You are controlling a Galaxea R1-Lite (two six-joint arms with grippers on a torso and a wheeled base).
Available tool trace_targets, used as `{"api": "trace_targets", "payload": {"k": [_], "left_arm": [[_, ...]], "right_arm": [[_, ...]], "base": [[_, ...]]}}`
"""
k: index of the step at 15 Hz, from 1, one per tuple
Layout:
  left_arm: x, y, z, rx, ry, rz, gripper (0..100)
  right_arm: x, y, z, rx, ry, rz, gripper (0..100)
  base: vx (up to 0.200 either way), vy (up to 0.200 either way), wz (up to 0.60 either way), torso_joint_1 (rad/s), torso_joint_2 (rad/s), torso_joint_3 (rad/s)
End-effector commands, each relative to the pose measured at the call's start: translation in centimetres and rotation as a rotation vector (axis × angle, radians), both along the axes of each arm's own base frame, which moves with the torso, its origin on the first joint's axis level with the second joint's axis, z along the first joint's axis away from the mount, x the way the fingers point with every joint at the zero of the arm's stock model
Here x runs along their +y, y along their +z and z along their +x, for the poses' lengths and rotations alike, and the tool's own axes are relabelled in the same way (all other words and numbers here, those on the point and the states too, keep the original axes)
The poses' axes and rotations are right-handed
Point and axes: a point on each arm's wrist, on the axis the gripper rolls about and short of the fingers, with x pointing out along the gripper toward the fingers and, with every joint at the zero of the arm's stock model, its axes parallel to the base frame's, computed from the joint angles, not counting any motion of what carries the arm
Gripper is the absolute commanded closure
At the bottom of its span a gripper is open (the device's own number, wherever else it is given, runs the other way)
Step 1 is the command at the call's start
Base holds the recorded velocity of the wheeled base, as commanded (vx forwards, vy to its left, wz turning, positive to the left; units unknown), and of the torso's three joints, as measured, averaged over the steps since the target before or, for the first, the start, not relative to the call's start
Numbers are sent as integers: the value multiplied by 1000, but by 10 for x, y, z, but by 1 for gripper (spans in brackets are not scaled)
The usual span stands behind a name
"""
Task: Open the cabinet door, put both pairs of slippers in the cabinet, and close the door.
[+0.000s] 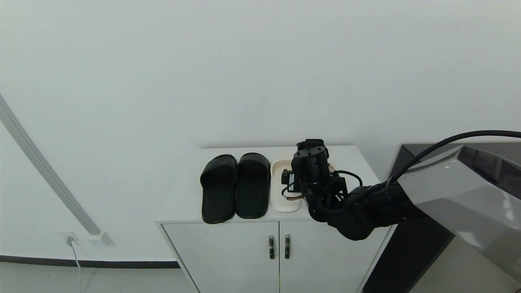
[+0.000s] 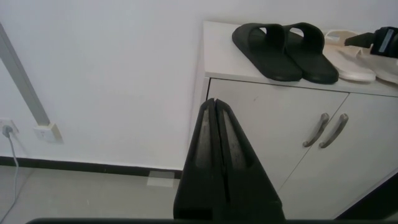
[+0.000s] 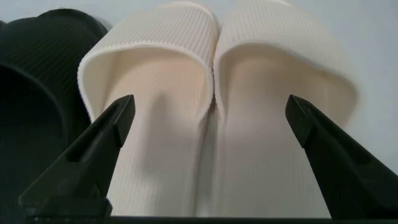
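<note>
two black slippers (image 1: pixel 220 188), two cream slippers (image 3: pixel 163 146)

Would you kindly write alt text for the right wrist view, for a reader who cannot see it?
The right gripper, open, has its black fingers on either side of a pair of cream slippers lying side by side, seen close up. A black slipper lies beside them.

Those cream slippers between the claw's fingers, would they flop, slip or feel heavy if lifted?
The cream slippers look like thick ribbed foam, so probably light and bendy rather than floppy. The ribbing should give the right gripper some grip. Flat on the cabinet top, they shouldn't roll, though one of the pair might slide free.
</note>
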Motion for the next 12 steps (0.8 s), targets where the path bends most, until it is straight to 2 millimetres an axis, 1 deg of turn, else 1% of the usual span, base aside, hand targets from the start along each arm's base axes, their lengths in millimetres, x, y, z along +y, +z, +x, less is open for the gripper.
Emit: {"api": "trace_targets", "payload": {"k": [1, 2, 4, 6, 8, 9, 12], "left_arm": [[0, 0, 0, 1, 1, -1, 100], [0, 0, 0, 1, 1, -1, 100], [0, 0, 0, 1, 1, -3, 100], [0, 0, 0, 1, 1, -1, 100], [0, 0, 0, 1, 1, -3, 100], [0, 0, 0, 0, 1, -1, 100], [0, 0, 0, 1, 1, -3, 100]], "right_arm": [[6, -12, 13, 2, -9, -7, 0], [7, -16, 23, -6, -21, -6, 0], [4, -19, 37, -17, -44, -3, 0], [3, -20, 46, -28, -56, -2, 0], [4, -23, 50, -31, -56, -8, 0], [5, -23, 51, -34, -52, -14, 100], [7, -22, 52, -42, -50, -28, 100]], "base": [[0, 0, 0, 0, 0, 0], [0, 0, 0, 0, 0, 0], [0, 0, 0, 0, 0, 0], [0, 0, 0, 0, 0, 0], [0, 0, 0, 0, 0, 0], [0, 0, 0, 0, 0, 0], [0, 0, 0, 0, 0, 0]]}}
